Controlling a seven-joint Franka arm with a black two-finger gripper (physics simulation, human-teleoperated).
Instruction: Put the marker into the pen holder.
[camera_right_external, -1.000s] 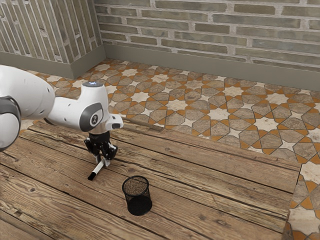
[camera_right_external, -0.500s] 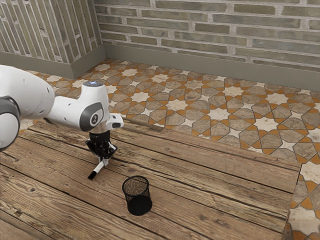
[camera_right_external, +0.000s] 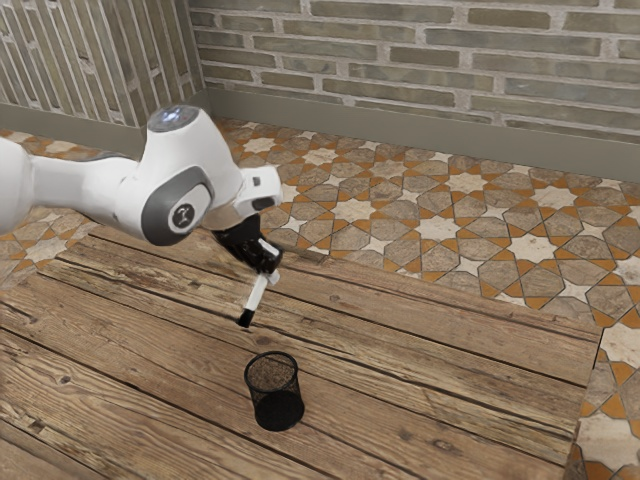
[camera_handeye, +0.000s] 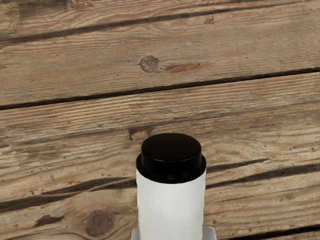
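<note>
In the exterior view my gripper (camera_right_external: 266, 272) is tilted above the table, shut on the upper end of the white marker (camera_right_external: 256, 293). The marker's black end points down and slightly toward the exterior view's left, in the air. Below it stands the black mesh pen holder (camera_right_external: 274, 390), upright with its round mouth facing up. The wrist view has the marker (camera_handeye: 170, 207) close up, white with a black end, gripped from both sides near the lower edge.
The wooden table (camera_right_external: 420, 370) extends around the pen holder. Behind it lie a patterned tile floor (camera_right_external: 440, 230) and a brick wall (camera_right_external: 420, 60).
My hand has risen and moved toward the exterior view's right, tilting as it went. The marker has come up with it and hangs more steeply. The pen holder has stayed put.
</note>
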